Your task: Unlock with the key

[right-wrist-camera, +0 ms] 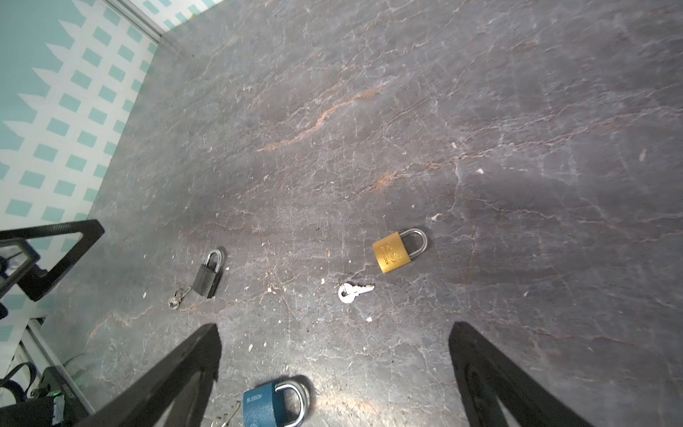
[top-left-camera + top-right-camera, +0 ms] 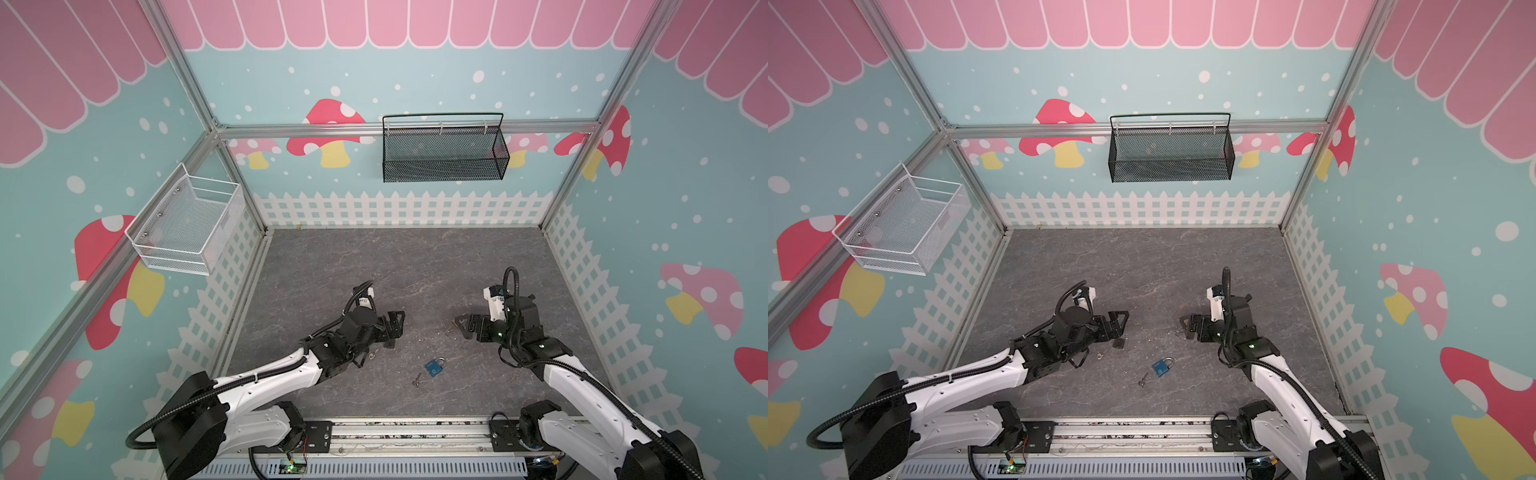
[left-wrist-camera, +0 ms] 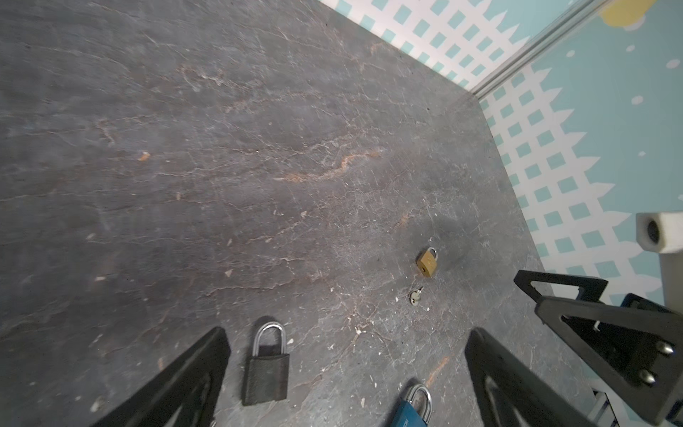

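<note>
Three padlocks lie shut on the grey slate table (image 2: 415, 270), each with a small silver key beside it. The blue padlock (image 2: 435, 367) is nearest the front, its key (image 2: 417, 379) just left of it. The black padlock (image 3: 266, 366) lies under my left gripper (image 3: 349, 332), which hovers open and empty. The brass padlock (image 1: 393, 251) and its key (image 1: 353, 291) lie just ahead of my right gripper (image 1: 334, 327), also open and empty. In both top views the two grippers (image 2: 398, 328) (image 2: 461, 327) face each other across the middle.
A third key (image 1: 177, 297) lies by the black padlock. A black mesh basket (image 2: 442, 151) hangs on the back wall and a white wire basket (image 2: 187, 224) on the left wall. Fence-printed walls bound the table.
</note>
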You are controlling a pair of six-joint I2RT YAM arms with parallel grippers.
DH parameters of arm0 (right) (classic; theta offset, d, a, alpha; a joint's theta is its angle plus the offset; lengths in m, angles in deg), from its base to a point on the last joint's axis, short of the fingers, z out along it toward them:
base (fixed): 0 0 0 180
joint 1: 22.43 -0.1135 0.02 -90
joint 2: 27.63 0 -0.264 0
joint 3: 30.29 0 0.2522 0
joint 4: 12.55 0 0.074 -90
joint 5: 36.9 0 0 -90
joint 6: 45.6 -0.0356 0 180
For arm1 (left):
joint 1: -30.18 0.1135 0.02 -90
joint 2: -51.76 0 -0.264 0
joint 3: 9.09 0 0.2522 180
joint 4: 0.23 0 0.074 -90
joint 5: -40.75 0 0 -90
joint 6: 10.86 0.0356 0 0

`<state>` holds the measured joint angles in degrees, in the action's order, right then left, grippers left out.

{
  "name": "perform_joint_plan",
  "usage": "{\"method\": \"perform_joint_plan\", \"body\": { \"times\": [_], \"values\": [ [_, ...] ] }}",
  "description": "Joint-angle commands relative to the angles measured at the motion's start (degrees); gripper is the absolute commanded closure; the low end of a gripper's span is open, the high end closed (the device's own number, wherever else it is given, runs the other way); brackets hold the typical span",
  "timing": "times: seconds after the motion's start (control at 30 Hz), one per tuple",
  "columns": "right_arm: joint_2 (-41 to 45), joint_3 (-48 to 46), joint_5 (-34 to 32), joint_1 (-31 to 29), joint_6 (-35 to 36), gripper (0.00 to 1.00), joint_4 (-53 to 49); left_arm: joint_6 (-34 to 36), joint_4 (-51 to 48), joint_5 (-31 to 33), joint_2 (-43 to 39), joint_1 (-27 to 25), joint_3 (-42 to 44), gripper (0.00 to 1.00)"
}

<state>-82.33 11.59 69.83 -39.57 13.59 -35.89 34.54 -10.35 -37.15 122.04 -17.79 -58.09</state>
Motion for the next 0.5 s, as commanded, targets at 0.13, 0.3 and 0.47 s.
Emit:
{"method": "perform_joint_plan", "body": {
  "times": [0.13,0.3,0.47],
  "values": [
    [-6.46,3.35,-1.52,-3.70,1.90,0.13,-2.56,-2.66,3.71,2.46,5.10,-3.13,-3.39,0.00],
    [-11.83,5.32,-2.27,-5.64,3.82,0.22,-1.37,-3.86,1.07,4.71,6.67,-3.89,-4.54,0.00],
    [-15.24,6.16,-3.30,-6.48,5.74,0.29,0.61,-4.03,-3.18,5.57,6.56,-3.89,-6.10,0.00]
  ]
}}
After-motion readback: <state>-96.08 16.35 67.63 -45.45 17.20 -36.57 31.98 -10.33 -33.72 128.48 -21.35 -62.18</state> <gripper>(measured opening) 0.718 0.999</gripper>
